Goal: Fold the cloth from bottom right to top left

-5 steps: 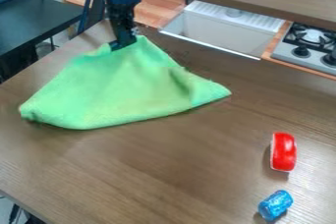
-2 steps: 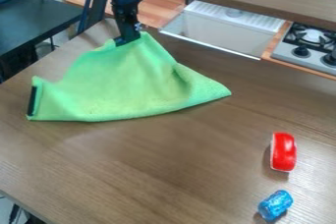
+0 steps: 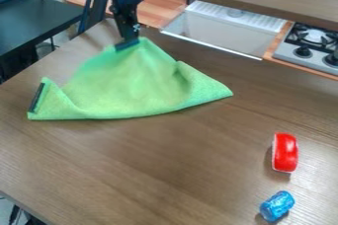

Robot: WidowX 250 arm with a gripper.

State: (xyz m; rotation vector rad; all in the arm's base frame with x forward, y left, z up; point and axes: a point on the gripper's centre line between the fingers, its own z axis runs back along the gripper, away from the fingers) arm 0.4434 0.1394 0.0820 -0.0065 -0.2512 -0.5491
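My claw (image 3: 127, 44) pinches green cloth (image 3: 132, 88) at top; left corner (image 3: 45, 112) has flipped out, black strip (image 3: 37, 96) showing; fold likely needs straightening.

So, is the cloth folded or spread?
Loosely folded: the cloth makes a rough triangle with a rounded near edge, not pressed flat.

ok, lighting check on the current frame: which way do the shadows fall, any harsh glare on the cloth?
Camera view: soft shadows on the left sides of the red object and blue object; green cloth softly shaded, no harsh glare on it.
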